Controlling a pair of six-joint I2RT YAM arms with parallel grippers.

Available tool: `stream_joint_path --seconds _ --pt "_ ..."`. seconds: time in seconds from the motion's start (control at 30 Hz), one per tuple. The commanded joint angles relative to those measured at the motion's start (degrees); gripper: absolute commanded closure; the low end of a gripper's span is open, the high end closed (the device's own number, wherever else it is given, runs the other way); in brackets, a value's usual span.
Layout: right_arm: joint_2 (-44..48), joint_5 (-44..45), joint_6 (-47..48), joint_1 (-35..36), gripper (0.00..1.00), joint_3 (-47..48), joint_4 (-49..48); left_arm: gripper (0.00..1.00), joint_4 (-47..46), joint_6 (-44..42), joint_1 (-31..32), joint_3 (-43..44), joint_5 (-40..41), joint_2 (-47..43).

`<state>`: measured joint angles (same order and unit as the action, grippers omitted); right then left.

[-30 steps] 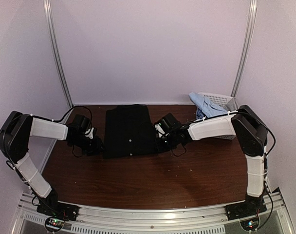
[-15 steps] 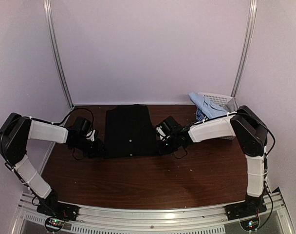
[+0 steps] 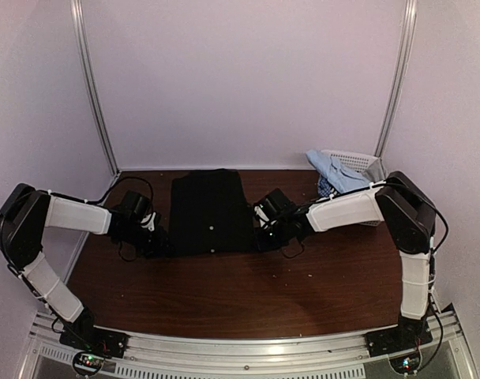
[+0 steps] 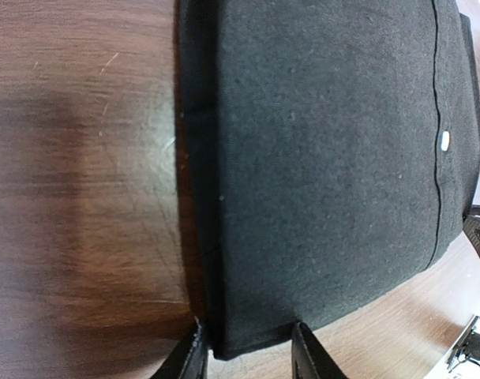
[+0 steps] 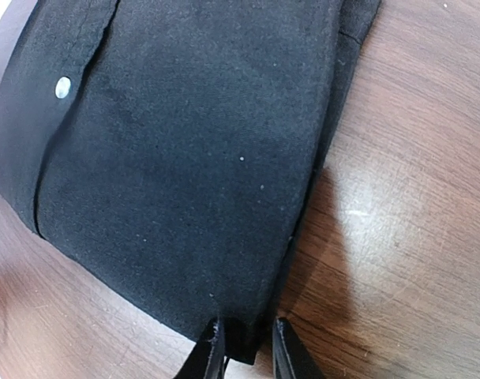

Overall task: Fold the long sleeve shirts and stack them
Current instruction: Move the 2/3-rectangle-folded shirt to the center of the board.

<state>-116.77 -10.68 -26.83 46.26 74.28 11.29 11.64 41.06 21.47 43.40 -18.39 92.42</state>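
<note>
At table centre, toward the back edge: black shirt lies flat, folded to a rectangle, button placket facing up. Left gripper sits at the shirt's near left corner, jaws moderately apart and straddling the hem corner. Right gripper sits at the near right corner, jaws narrow but parted, cloth tip in the gap. Far right: white basket, pale blue shirt draped over its rim. Both arms reach low over the table.

No legible text or labels
</note>
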Motion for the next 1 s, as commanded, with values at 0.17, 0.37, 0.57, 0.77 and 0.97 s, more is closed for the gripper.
stream_joint_path --seconds 0.17,0.37,0.57,0.77,0.97 --pt "0.3 -1.9 -1.7 0.2 0.76 0.0 -0.8 0.63 2.1 0.5 1.3 -1.2 1.4 -0.1" --pt "-0.4 -2.6 -1.9 0.4 0.79 0.2 -1.5 0.74 1.3 1.4 2.3 0.0 1.3 1.8" --pt "-0.2 -2.2 -1.8 0.5 1.00 0.7 -1.8 0.96 1.7 2.2 2.5 0.7 -0.3 1.0" --pt "5.8 -0.9 -2.1 1.0 1.00 -4.8 -2.3 1.00 6.0 1.3 2.6 -0.2 -0.4 -4.2" --pt "13.7 0.2 -3.3 4.1 1.00 -13.1 -2.0 1.00 13.0 1.7 4.1 -5.0 0.5 -14.7"
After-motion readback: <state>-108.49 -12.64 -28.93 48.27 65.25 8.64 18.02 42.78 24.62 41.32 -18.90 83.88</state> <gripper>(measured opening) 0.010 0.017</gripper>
